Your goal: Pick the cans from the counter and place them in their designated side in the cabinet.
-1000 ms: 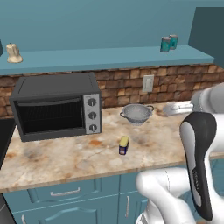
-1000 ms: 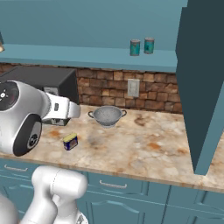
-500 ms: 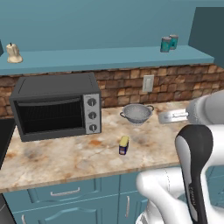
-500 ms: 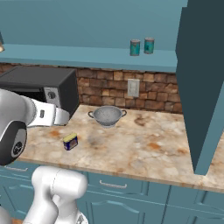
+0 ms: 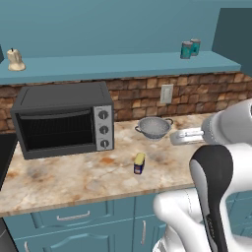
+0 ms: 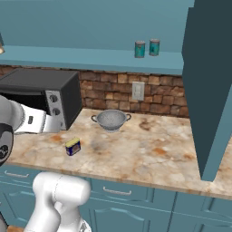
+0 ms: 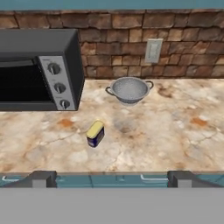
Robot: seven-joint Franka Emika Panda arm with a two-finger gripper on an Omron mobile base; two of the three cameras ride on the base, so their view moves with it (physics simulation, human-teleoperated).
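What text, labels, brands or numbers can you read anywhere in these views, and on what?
None readable.
Dark blue can on the counter: yellow top, no legible label.
Two teal cans on the cabinet: too small to read.
Toaster oven knobs: markings too blurred.
Wall outlet: blank.

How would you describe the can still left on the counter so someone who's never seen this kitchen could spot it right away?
Find the black toaster oven on the mottled stone counter. In front of its right end, nearer the counter's edge than the steel colander, lies a small can. It is dark blue with a yellow top, unlike the two teal cans up on the shelf.
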